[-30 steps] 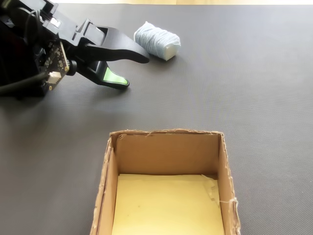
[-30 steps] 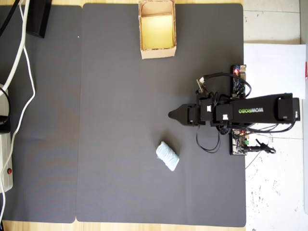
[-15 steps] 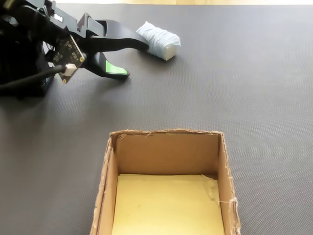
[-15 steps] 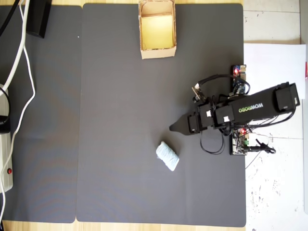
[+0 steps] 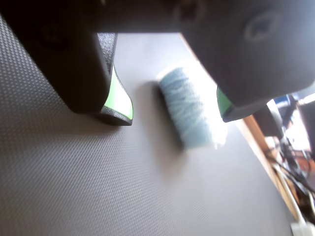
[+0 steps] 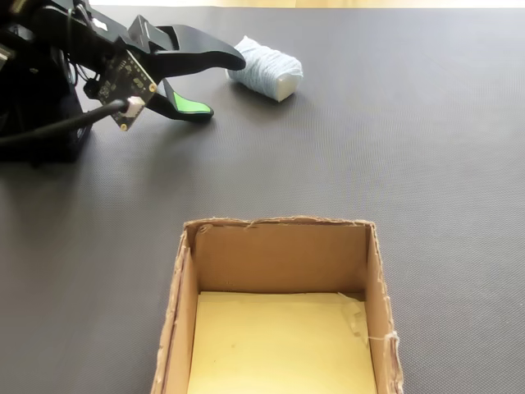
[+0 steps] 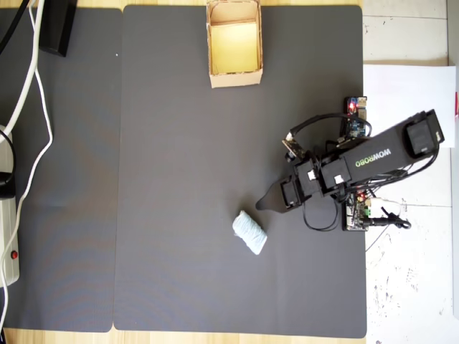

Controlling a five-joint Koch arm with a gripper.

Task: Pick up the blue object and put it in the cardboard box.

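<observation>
The dark grey mat [image 7: 179, 179] covers most of the tabletop, and everything of the task lies on it. The cardboard box [image 7: 234, 43] sits at the top edge of the mat in the overhead view, well apart from the arm [image 7: 358, 161]; in the fixed view it fills the foreground [image 6: 279, 308], open, with a yellowish bottom and nothing in it.

The arm reaches in from the right side of the overhead view, slanting down toward the blue object [image 7: 249, 233]. The jaws stand apart: the wrist view shows two black tips with green pads and a clear gap between them, the gripper [image 5: 174, 115] hanging above the mat. In that view the blue object [image 5: 189, 108] lies in the gap, beyond the tips and closer to the right-hand jaw, touching neither. In the fixed view the gripper [image 6: 220, 82] is just left of the object [image 6: 264, 68], near it but apart.

Compared with half a second ago, the arm has swung further toward the object and its tip has moved closer; the object has not moved.

The object is a small pale blue oblong with rounded ends and a wound, thread-like surface, lying flat.
</observation>
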